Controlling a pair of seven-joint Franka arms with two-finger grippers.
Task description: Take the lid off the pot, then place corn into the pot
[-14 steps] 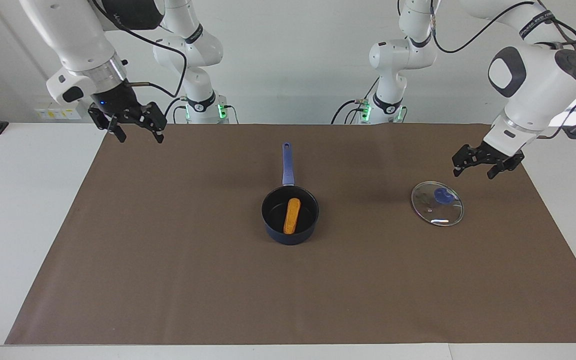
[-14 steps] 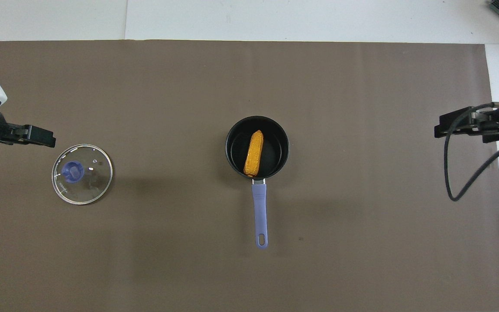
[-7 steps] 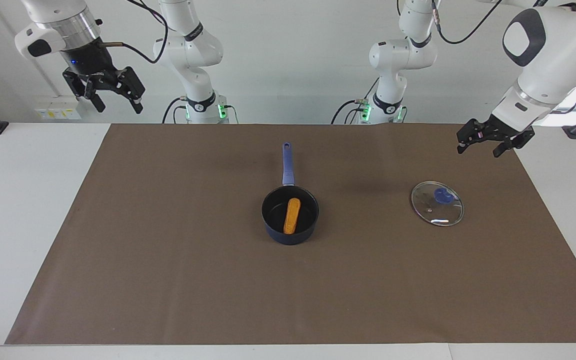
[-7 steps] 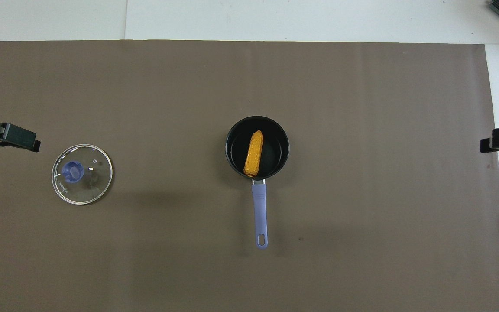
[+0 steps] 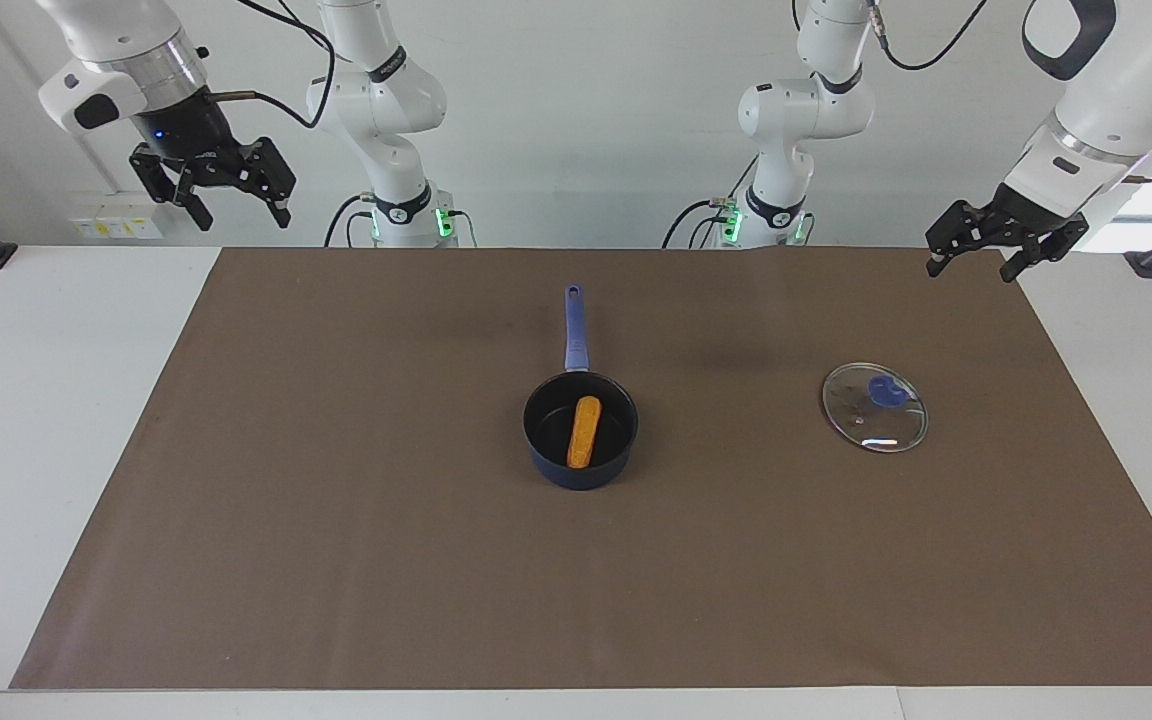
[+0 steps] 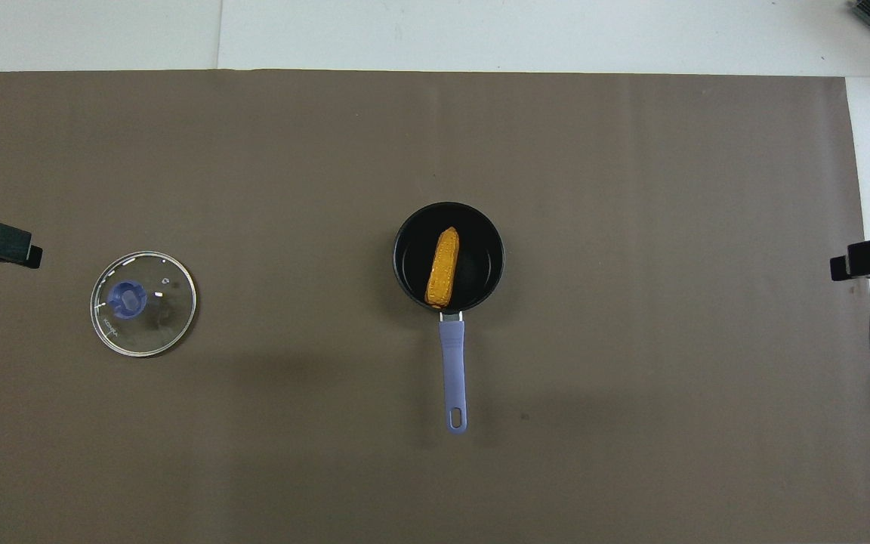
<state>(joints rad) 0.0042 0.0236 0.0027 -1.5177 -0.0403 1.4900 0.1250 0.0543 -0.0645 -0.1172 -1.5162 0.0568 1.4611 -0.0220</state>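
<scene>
Since a second ago both arms have drawn up and back toward their own ends of the table, while the pot, corn and lid have not shifted. The left gripper (image 5: 979, 256) hangs with fingers spread and empty above the brown mat's (image 5: 336, 520) left edge, and the right gripper (image 5: 232, 204) hangs likewise spread and empty. The corn (image 5: 583, 432) lies in the uncovered pot (image 5: 581, 470) at mid-mat, and the lid (image 5: 875, 408), bearing small unreadable print near its rim, lies flat toward the left arm's end.
</scene>
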